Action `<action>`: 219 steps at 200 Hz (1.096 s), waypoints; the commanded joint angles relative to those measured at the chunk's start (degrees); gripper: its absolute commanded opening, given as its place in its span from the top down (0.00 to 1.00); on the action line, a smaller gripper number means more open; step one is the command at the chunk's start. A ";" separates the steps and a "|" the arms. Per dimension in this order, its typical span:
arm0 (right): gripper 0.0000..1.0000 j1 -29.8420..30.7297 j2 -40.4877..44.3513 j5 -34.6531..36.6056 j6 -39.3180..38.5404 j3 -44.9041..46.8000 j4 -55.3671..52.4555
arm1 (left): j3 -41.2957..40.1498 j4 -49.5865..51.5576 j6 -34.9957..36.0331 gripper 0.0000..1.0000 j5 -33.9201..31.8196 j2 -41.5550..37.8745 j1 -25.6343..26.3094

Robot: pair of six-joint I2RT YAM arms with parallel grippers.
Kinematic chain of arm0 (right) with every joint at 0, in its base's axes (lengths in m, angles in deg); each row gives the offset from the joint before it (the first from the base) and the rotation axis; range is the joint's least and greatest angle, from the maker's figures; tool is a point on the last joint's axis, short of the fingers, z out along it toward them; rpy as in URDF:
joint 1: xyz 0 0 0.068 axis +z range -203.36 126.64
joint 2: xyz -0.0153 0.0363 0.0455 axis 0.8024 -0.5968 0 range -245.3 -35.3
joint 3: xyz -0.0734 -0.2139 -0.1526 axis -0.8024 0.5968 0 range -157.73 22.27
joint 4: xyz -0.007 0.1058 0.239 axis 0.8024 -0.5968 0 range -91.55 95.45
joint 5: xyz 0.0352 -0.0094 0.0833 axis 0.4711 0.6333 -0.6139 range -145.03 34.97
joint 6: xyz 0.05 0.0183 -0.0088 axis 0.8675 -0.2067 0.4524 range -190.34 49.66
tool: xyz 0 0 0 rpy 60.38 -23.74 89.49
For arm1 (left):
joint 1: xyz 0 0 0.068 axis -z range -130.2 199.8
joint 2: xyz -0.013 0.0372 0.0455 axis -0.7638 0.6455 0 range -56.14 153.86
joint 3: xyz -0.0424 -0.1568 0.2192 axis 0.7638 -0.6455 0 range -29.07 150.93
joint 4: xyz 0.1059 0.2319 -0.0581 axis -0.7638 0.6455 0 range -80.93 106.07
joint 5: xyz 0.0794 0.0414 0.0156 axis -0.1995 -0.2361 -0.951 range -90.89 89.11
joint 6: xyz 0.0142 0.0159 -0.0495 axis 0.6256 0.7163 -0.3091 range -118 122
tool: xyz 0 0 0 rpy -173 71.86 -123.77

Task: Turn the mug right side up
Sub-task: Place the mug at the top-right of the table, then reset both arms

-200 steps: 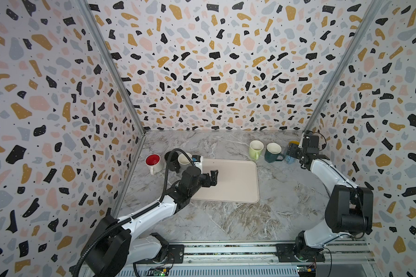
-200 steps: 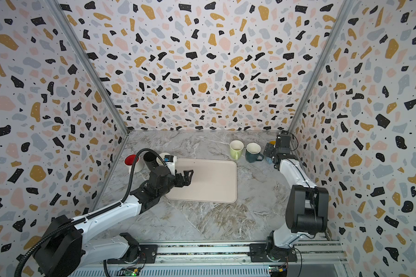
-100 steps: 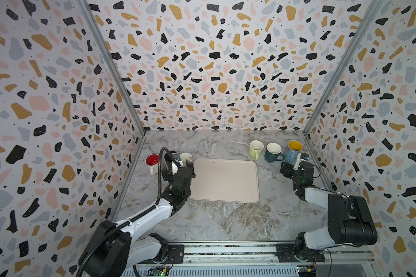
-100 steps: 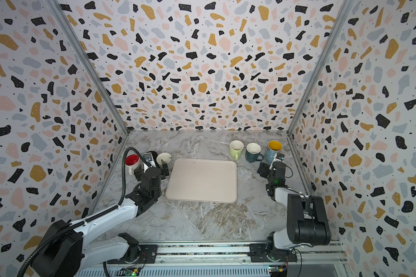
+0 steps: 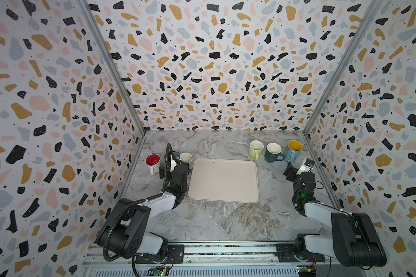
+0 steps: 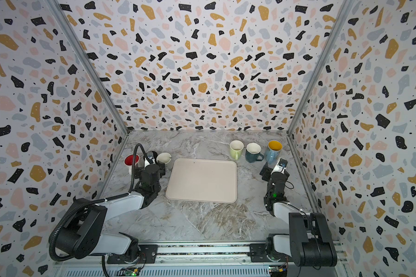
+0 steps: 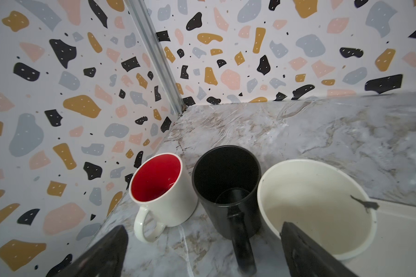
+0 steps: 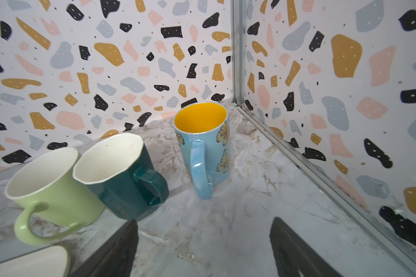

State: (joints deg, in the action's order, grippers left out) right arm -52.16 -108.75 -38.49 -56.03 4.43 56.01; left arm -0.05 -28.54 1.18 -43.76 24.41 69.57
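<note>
Bench (image 5: 216, 223): marble, bare along the near side between the two arms.
Tray (image 5: 223, 179): lies flat mid-bench with nothing on it, so it plays no part now.
Left hand (image 7: 203, 230): fingers apart, holding nothing, low at the left just short of its row of mugs.
Right hand (image 8: 203, 223): fingers apart, holding nothing; bare bench lies between it and the blue mug.
Left row: red-lined mug (image 7: 161, 191), black mug (image 7: 226, 187) and cream mug (image 7: 315, 211) stand side by side, mouths up.
Right row: green mug (image 8: 53, 182) and teal mug (image 8: 120, 177) stand close together, mouths up.
Blue mug (image 8: 202, 148): likely the task's mug, since the right hand faces it. It stands on its base at the far right, near the wall, apart from the teal mug, handle toward the hand.
Progress: looks finished; no mug in view is upside down.
</note>
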 commanded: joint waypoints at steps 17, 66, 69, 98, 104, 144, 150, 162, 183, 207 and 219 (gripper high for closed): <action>0.13 0.95 -0.01 7.91 0.44 -2.62 -6.94 | -4.14 -6.10 -0.19 0.00 3.38 -5.84 -1.68; 0.12 5.13 -11.82 15.91 -2.97 -7.19 -4.81 | -7.96 -9.42 0.55 0.00 1.39 -9.21 -2.08; 0.11 5.08 -11.84 15.96 -2.91 -6.87 -3.76 | -7.86 -9.15 0.59 0.00 1.12 -9.19 -2.09; 0.10 4.79 -13.02 14.94 -3.90 -7.51 -3.15 | -9.41 -9.74 0.82 0.00 0.21 -10.80 -2.10; 0.10 4.86 -13.88 15.38 -3.78 -8.41 -4.05 | -9.71 -9.85 0.67 0.00 -0.16 -11.22 -2.10; 0.10 5.49 -14.57 16.51 -3.97 -8.85 -4.24 | -13.02 -16.17 1.11 0.00 -3.34 -5.57 -2.19; 0.10 5.48 -14.37 16.47 -4.03 -8.45 -3.77 | -11.67 -15.02 1.68 0.00 -3.43 -4.42 -2.19; 0.10 5.49 -13.58 16.01 -4.26 -7.04 -1.79 | -10.41 -15.44 2.81 0.00 -4.15 -2.30 -2.27; 0.10 5.60 -12.16 14.46 -5.46 -4.13 2.55 | -11.39 -20.30 2.80 0.00 -3.45 0.28 -3.51; 0.09 6.08 -11.39 13.76 -6.53 -2.24 5.74 | -12.39 -21.02 0.56 0.00 -0.07 0.35 -6.24; 0.08 6.08 -11.06 13.07 -6.70 -1.55 6.53 | -11.51 -20.53 -0.52 0.00 1.35 1.21 -7.71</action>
State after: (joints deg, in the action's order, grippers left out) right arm -46.53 -121.97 -24.29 -61.28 1.65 58.00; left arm -12.12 -43.97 2.66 -44.70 24.76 64.19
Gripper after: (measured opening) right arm 0.910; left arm 0.997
